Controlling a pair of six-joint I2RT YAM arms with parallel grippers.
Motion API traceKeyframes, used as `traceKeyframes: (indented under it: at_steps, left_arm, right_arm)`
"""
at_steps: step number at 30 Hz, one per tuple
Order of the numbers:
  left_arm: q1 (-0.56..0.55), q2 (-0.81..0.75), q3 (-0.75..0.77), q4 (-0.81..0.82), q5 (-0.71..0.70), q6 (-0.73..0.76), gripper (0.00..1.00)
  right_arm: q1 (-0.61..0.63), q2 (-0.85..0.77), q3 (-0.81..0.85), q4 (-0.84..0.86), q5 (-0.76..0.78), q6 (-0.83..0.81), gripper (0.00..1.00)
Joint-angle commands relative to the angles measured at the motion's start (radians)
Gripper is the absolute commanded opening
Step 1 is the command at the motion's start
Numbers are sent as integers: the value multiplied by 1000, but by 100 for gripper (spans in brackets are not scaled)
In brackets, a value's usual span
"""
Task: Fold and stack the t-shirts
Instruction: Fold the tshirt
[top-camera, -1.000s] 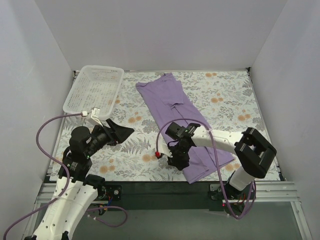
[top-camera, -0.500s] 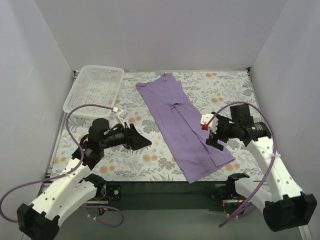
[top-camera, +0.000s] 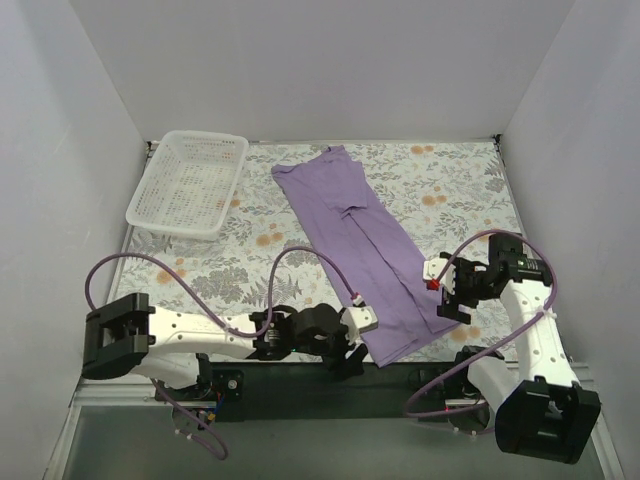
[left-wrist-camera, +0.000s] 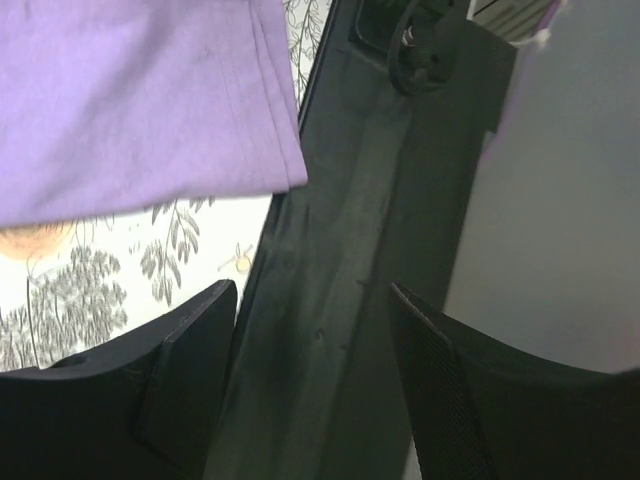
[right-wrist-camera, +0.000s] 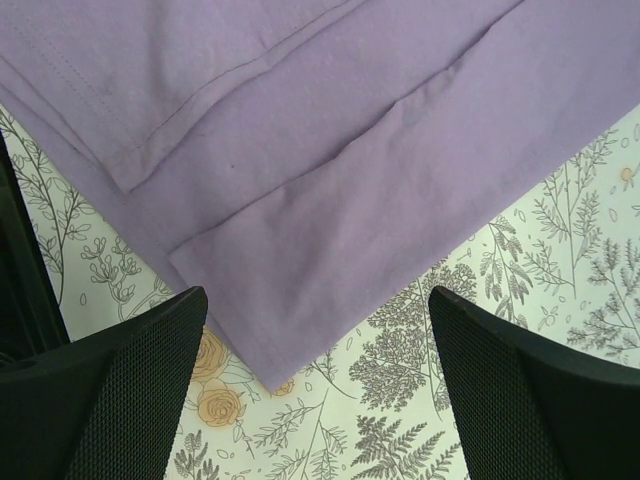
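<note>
The lavender t-shirt (top-camera: 355, 235) lies flat as a long folded strip, running diagonally from the far middle to the near right of the table. My left gripper (top-camera: 347, 360) is open and empty, low at the near table edge beside the shirt's near left corner (left-wrist-camera: 150, 100). In the left wrist view my left gripper (left-wrist-camera: 310, 335) hangs over the black edge rail (left-wrist-camera: 350, 250). My right gripper (top-camera: 453, 300) is open and empty just above the shirt's near right corner (right-wrist-camera: 300, 250). That corner's tip lies between the right fingers (right-wrist-camera: 540, 400).
A white mesh basket (top-camera: 190, 180) stands at the far left corner. The floral tablecloth (top-camera: 220, 270) covers the table. White walls close in the left, right and far sides. The left arm's purple cable (top-camera: 300, 255) loops over the cloth near the shirt.
My left arm has swung down and right, from the table's left middle to the near edge by the shirt's near left corner. My right gripper has moved right, to the near right corner.
</note>
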Motion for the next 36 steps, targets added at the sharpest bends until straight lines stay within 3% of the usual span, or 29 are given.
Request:
traceKeyframes:
  at_steps: [1,13,24,28,36]
  left_arm:
    - [-39,82,43,166,-112,124,60]
    - [-94,443,279,195,-230,233,56]
    - [-120,549,304,193,-372,252,49]
    - [-123,552,299,192,-394,250,40]
    - [-123,509,269,193,-368,244,7]
  right_arm:
    - [-26,69,75,-72,-45,-43,97]
    - [-91,112,26,-89,-65,-55,95]
    - [-158,165,26,-97,-85,-98,95]
    - [-160,166,18,-98,-85,-107,95]
    - [-160,189,-9,-98,-51,-156,94]
